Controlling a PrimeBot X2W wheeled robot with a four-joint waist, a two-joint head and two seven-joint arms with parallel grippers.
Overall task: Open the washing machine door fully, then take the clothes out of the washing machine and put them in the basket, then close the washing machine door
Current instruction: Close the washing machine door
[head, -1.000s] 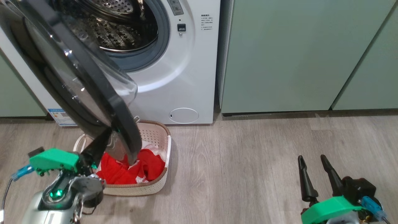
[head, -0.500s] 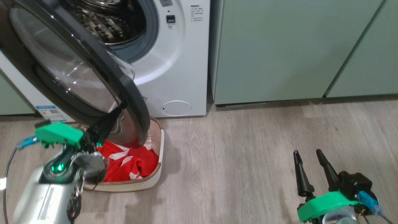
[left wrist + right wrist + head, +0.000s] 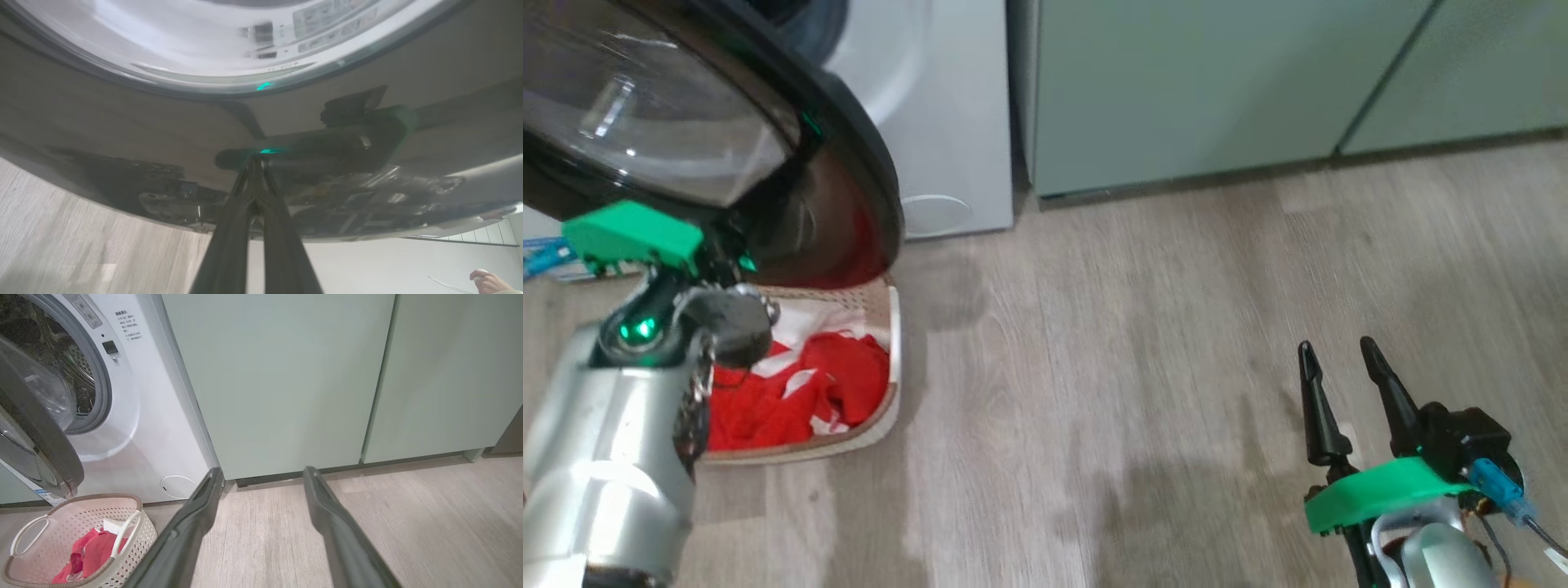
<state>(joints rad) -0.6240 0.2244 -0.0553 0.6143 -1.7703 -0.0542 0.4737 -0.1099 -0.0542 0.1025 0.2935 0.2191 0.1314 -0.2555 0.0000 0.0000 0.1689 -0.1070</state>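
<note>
Door swing noted since the previous second: the washing machine door (image 3: pixel 849 204) now covers more of the opening, though the head camera has also shifted, so part of the change is viewpoint. Left gripper (image 3: pixel 255 163) has its fingers pressed together on nothing, tips against the glossy black outer rim; judged a flat push to shut the door, not a grasp. Right wrist view shows the door partly open, drum visible behind it. Right gripper (image 3: pixel 1337 351) hangs low over the floor (image 3: pixel 1135 367), fingers spread and empty, well apart from the work, probably parked clear of the swing. The clothes (image 3: pixel 792 392) lie in the basket (image 3: pixel 894 343), which sits on the floor just in front of the washing machine (image 3: pixel 947 122), under the door's lower edge. Floor is grey wood-grain plank; pale-green cabinets (image 3: pixel 1176 82) stand directly beside the machine. A person's hand (image 3: pixel 488 281) shows at the left wrist view's corner.
</note>
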